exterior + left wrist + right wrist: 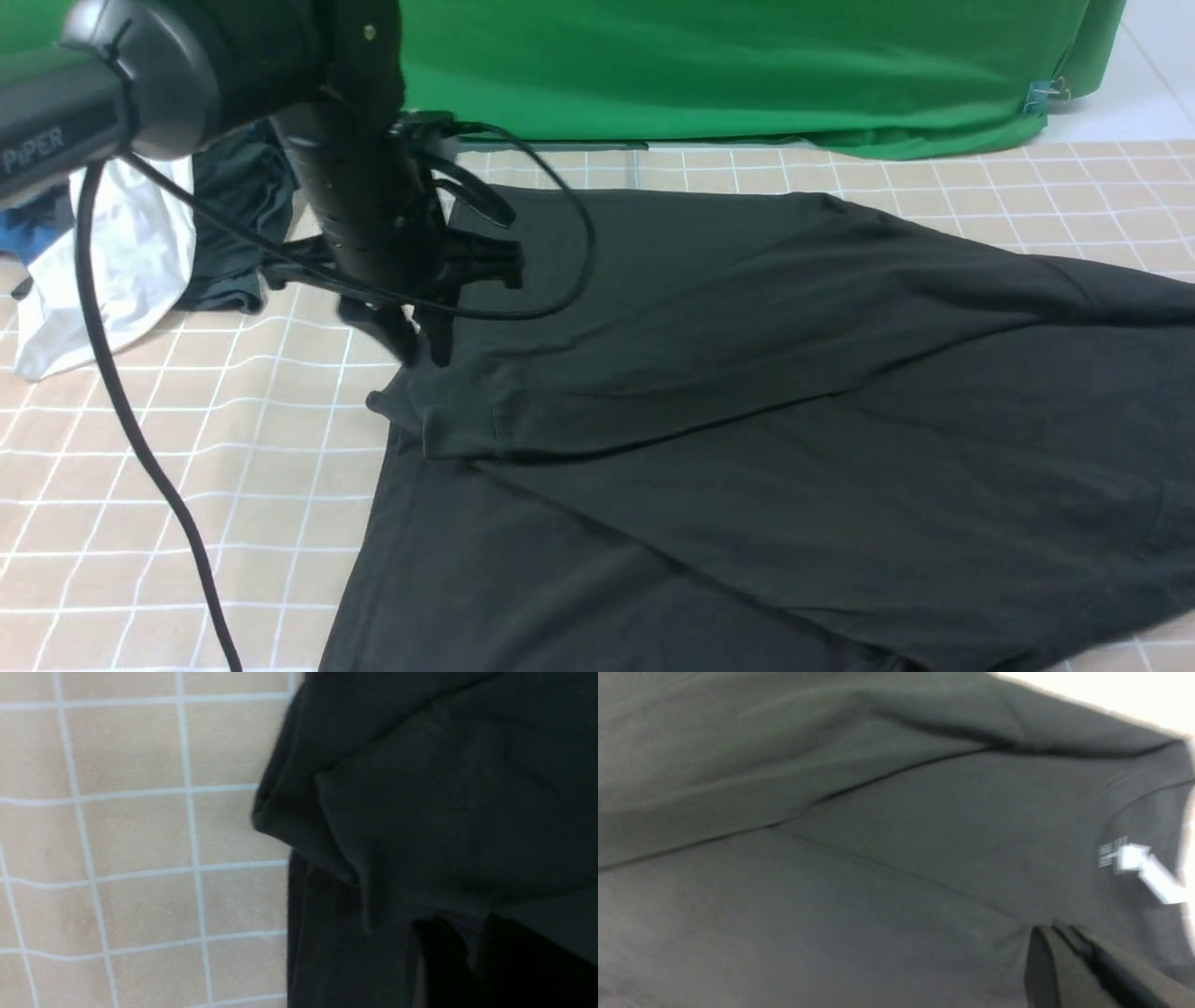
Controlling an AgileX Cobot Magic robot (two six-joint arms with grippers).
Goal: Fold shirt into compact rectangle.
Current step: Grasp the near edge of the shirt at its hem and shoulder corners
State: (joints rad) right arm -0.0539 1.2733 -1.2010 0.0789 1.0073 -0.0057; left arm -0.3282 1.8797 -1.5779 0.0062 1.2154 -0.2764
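Where it folds, the shirt (794,392) lies soft — matte black knit.

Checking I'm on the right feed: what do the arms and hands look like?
The left arm is black with a grey link lettered PIPER in white; black cables loop off it. The left hand has black fingers. The right hand shows black fingers; its arm is out of view.

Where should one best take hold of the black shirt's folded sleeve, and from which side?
Take the cuff end of the sleeve, from the robot's left: it juts past the shirt's edge onto the checked cloth, so jaws probably can slip under it alone.
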